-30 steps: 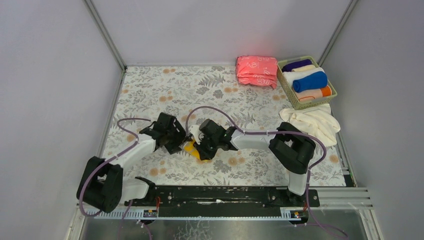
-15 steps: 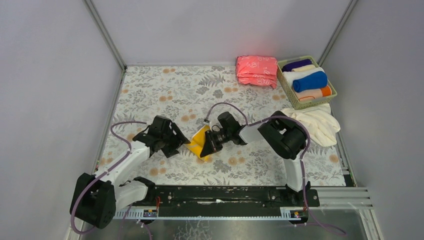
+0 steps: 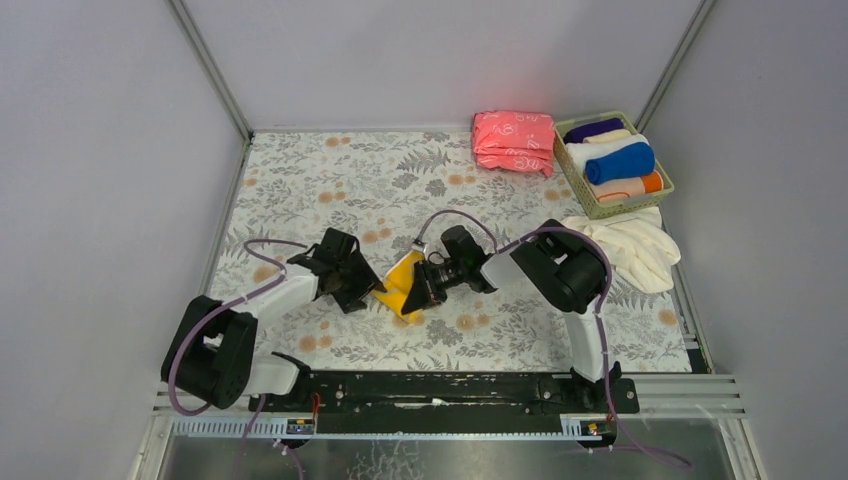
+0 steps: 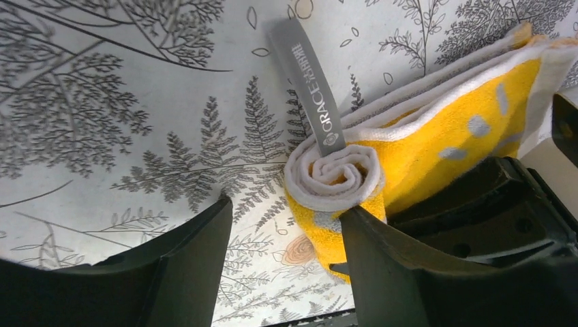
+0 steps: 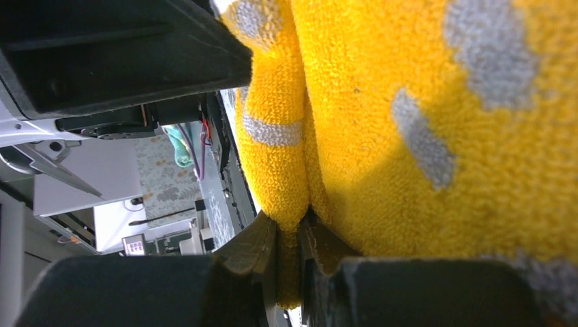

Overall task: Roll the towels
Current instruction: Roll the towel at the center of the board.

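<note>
On the floral bench (image 3: 330,180), the right end effector (image 5: 290,221) pinches a fold of the yellow towel (image 4: 443,129), which is partly rolled at the bench's middle. The left end effector (image 4: 286,214), fingers spread, sits at the towel's coiled end beside its grey label (image 4: 307,82). Rolled towels (image 3: 620,163) fill the far-right basket (image 3: 600,212).
</note>
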Available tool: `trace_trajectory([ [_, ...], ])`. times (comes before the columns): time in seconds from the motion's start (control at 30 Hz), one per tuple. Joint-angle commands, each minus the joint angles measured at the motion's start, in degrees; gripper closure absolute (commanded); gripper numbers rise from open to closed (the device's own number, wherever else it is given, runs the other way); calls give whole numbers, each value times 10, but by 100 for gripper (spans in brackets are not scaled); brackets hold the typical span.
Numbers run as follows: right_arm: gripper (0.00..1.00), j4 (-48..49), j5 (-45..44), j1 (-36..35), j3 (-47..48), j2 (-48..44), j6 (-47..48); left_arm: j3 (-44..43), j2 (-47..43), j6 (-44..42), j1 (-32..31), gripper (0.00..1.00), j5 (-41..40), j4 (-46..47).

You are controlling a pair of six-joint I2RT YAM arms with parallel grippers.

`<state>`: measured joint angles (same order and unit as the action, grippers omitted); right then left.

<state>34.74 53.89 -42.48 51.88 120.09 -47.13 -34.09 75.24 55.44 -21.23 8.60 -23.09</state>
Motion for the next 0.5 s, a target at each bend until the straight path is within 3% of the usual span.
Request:
trace_trajectory([
  [0.0, 80, -124, -46, 3, 17, -39, 78, -12, 41, -4, -8, 42, -17, 39],
  [0.27, 53, -333, -227, -33, 64, -150, 206, 6, 72, -12, -14, 47, -25, 41],
  [0.47, 42, -452, -437, -93, 105, -227, 286, 9, 73, -14, -13, 48, -28, 39],
])
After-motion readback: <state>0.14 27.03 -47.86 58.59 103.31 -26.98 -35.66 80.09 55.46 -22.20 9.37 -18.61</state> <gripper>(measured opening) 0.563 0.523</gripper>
